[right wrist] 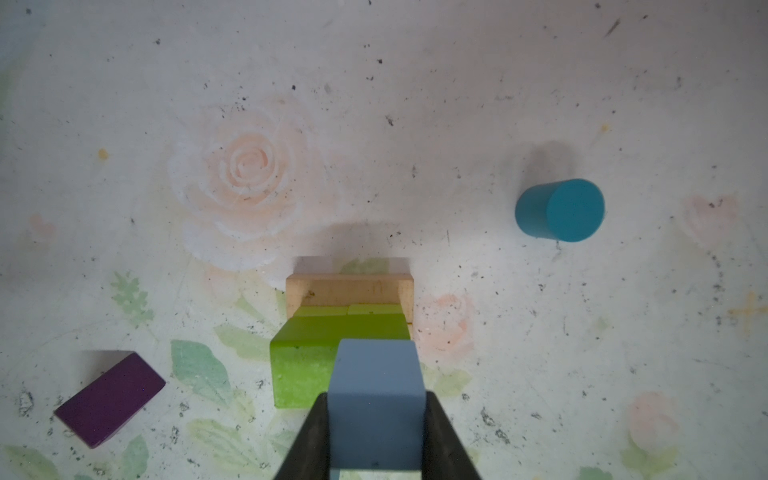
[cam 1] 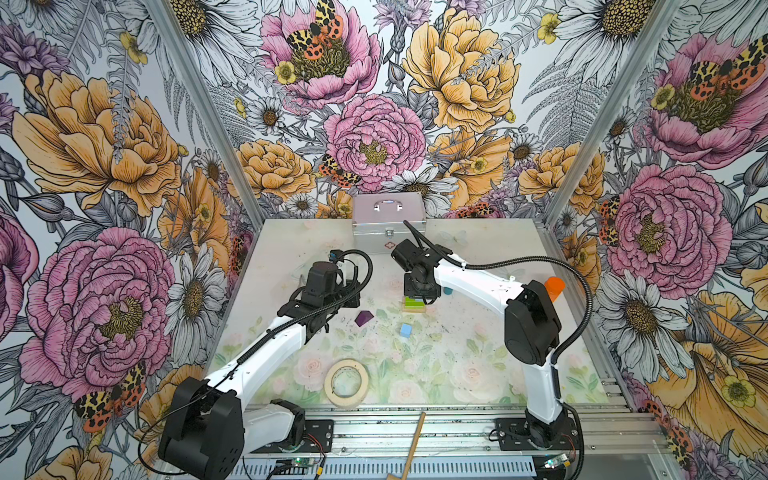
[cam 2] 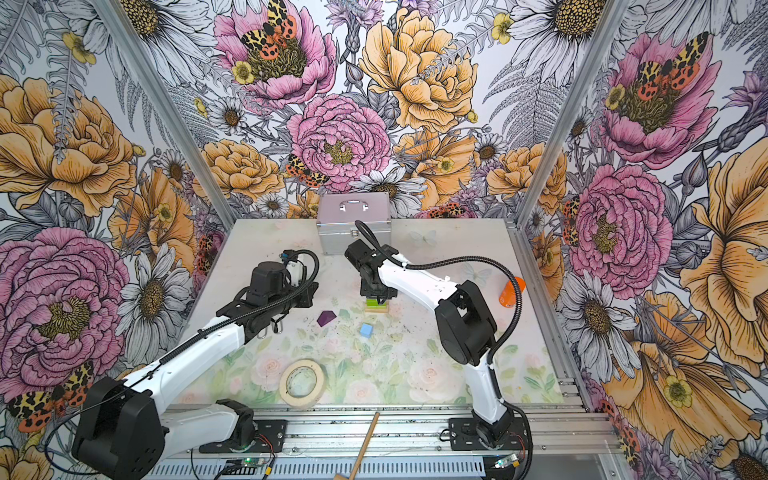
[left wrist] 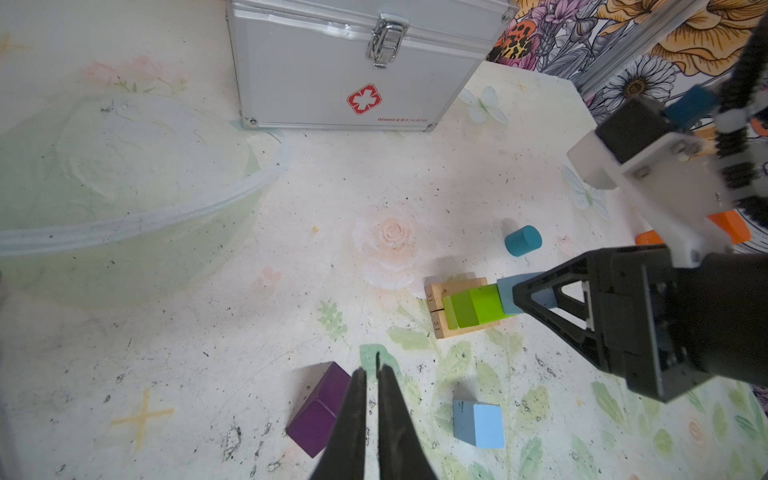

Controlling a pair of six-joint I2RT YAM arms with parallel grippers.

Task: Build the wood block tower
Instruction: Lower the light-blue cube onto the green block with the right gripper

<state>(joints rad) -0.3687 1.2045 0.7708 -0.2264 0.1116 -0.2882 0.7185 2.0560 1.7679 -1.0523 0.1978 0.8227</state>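
Observation:
The wood block tower stands mid-table: two tan bars point(left wrist: 453, 291) lie side by side with lime-green blocks point(left wrist: 473, 309) stacked on them. My right gripper point(right wrist: 376, 401) is shut on a light-blue cube point(right wrist: 376, 374) directly over the green blocks point(right wrist: 303, 365); whether the cube rests on them I cannot tell. My left gripper point(left wrist: 371, 372) hangs shut and empty behind and to the left of the purple roof block point(left wrist: 320, 409) and a loose light-blue cube point(left wrist: 478, 424). A teal cylinder point(right wrist: 561, 210) stands right of the tower point(cam 1: 413, 305).
A silver case point(cam 1: 388, 222) stands at the back. A beige tape roll point(cam 1: 347, 382) lies near the front edge and an orange container point(cam 1: 555, 289) by the right wall. A clear plastic bowl point(left wrist: 124, 199) sits at the back left. A wooden stick point(cam 1: 413, 444) crosses the front rail.

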